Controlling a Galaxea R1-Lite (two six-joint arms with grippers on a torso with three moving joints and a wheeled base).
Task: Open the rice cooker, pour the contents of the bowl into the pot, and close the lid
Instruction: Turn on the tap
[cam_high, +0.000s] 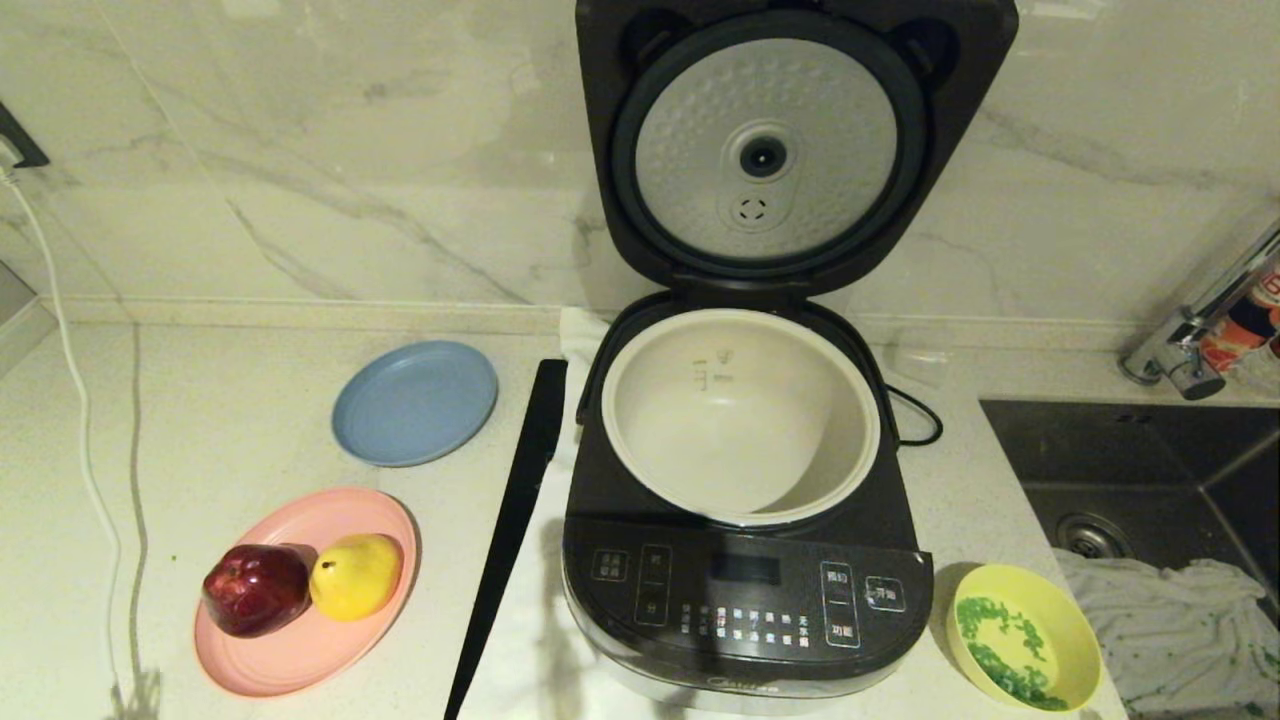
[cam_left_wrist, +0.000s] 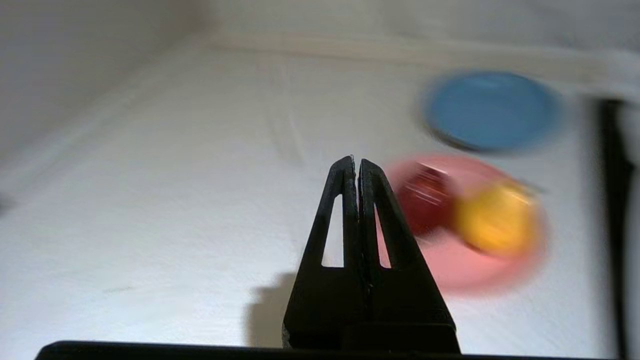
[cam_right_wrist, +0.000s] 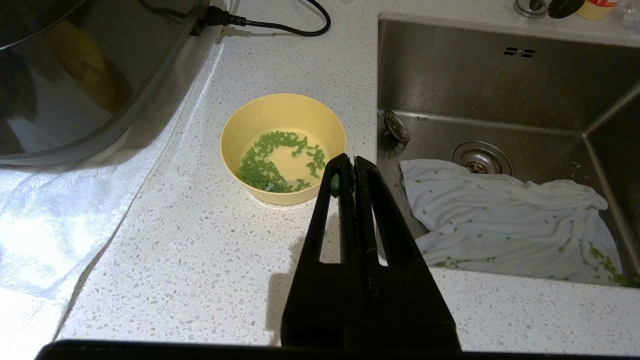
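Head view: rice cooker (cam_high: 745, 590) sits mid-surface, control panel facing the robot. Lid (cam_high: 790, 140) stands swung up at the back against the marble wall, its dimpled silver plate facing forward. Pot (cam_high: 741, 415) seated in the body, mouth up, nothing visible inside it, level marks on the far wall. A white cloth (cam_high: 520, 640) lies under the cooker. Black power cord (cam_high: 915, 415) loops out at the cooker's right rear.

Bowl (cam_high: 1023, 636) rests upright on the surface (cam_high: 220, 420), just beside the cooker's front right corner, near the sink (cam_high: 1130, 470) edge. Green bits (cam_high: 1000, 650) lie in a curved band in pale liquid at the bottom.

Right wrist view: right gripper (cam_right_wrist: 349, 167) hovers above the speckled surface, fingers pressed together with nothing gripped. Bowl (cam_right_wrist: 283, 148) lies just ahead of the fingertips and a little to the cooker side, apart from them. Beyond the fingers on the other side, a white rag (cam_right_wrist: 505, 220) flecked with green lies in the sink basin.

Left wrist view: left gripper (cam_left_wrist: 356, 167) hangs over bare surface, fingers closed tight, empty. Ahead of the fingers and off to one side sits a pink plate (cam_left_wrist: 475, 270) carrying a red apple (cam_left_wrist: 425, 200) and a yellow fruit (cam_left_wrist: 497, 217), touching each other. Blue plate (cam_left_wrist: 492, 110) lies farther out, apart from the pink one. Neither arm shows in the head view.

A long black strip (cam_high: 510, 530) lies on the surface left of the cooker, its long axis running front to back.
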